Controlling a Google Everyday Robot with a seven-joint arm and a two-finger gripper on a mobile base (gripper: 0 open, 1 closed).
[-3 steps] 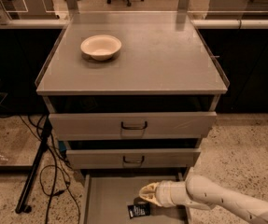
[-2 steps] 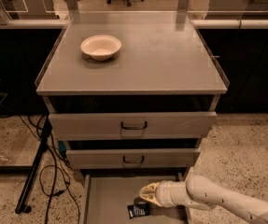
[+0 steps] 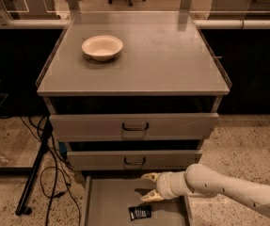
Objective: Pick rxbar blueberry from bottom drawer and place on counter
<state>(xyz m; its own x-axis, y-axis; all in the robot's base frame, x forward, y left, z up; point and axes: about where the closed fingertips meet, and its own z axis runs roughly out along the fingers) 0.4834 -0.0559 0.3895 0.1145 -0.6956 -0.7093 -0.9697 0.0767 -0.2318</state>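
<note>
The bottom drawer (image 3: 106,199) is pulled out at the bottom of the view. The rxbar blueberry (image 3: 139,213), a small dark wrapper with white lettering, lies flat on its grey floor near the front. My gripper (image 3: 149,186) reaches in from the right over the drawer, open, its two cream fingers spread one above the other. It sits just above and behind the bar, apart from it and holding nothing. The counter (image 3: 172,60) is the broad grey top of the cabinet.
A cream-coloured bowl (image 3: 102,47) stands on the counter's back left. The two upper drawers (image 3: 134,125) are shut. A black stand leg and cables (image 3: 38,168) lie on the floor at left. Glass partitions run behind the cabinet.
My gripper has risen slightly off the bar and its fingers have spread apart; the bar now lies uncovered on the drawer floor.
</note>
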